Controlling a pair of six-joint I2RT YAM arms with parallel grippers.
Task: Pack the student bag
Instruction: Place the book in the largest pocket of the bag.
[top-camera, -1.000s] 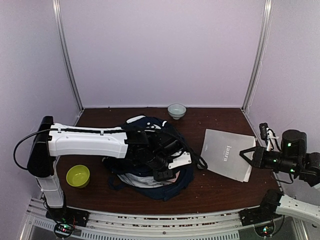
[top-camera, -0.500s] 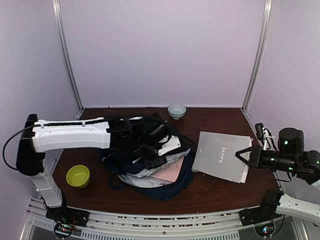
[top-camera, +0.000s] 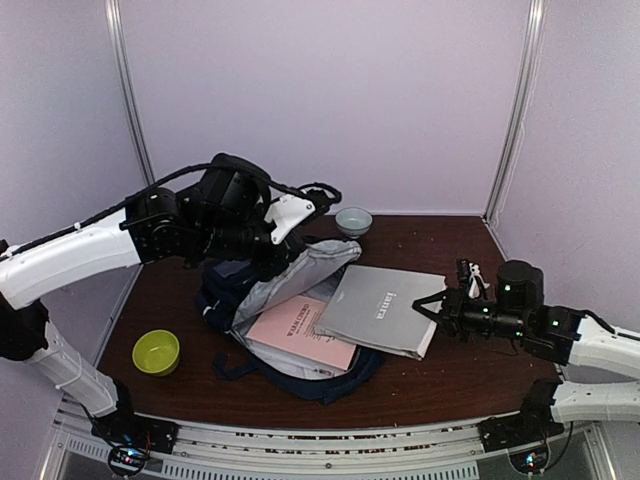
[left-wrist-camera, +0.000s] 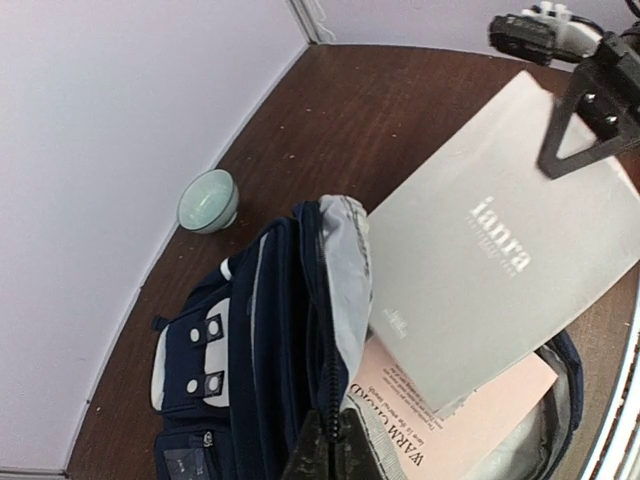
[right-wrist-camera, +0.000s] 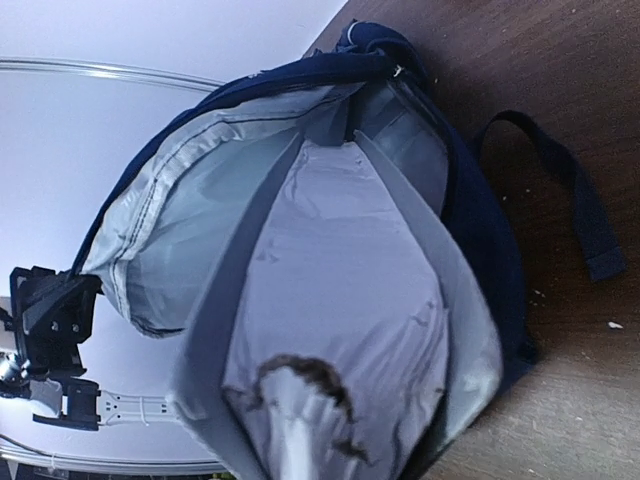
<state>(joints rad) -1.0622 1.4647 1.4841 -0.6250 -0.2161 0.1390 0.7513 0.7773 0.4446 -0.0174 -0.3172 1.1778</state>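
Top view: the bag (top-camera: 218, 298) is lying mid-table, looking soft and floppy. The left gripper (top-camera: 288, 258) is pinching its flap up, while the right gripper (top-camera: 434, 309) is clamping a stiff grey book (top-camera: 385, 308) at the mouth.
Left wrist: the jaws are biting the zip edge, probably the firmest hold.
Right wrist: the lining is sagging.
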